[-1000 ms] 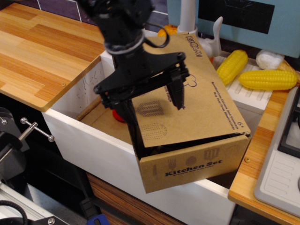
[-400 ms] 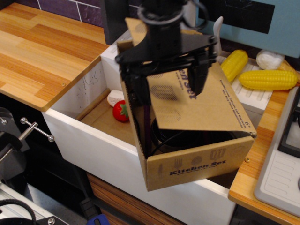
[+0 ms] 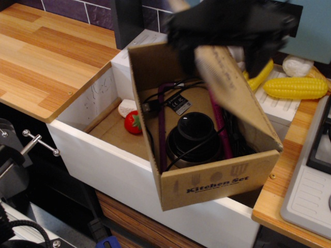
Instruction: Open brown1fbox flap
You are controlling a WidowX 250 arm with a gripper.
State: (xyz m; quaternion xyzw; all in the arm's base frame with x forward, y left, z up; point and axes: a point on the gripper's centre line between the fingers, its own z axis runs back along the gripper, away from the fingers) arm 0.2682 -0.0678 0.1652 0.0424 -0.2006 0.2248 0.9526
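The brown1fbox, printed "Kitchen Set" on its front face, stands tilted in the white wooden bin. Its flap is raised steeply and leans to the right, so the inside shows: a black round pot, purple straps and black cables. My gripper is a motion-blurred black mass above the box's back edge. Its fingers are spread apart on either side of the flap's upper edge, and they grip nothing that I can see.
A toy tomato and a white item lie in the bin left of the box. Two yellow corn cobs and a white garlic lie at the back right. A wooden counter is on the left and a stove on the right.
The flap has swung up from nearly flat to steeply raised, exposing the box's contents. My gripper moved up and to the right with the flap's edge.
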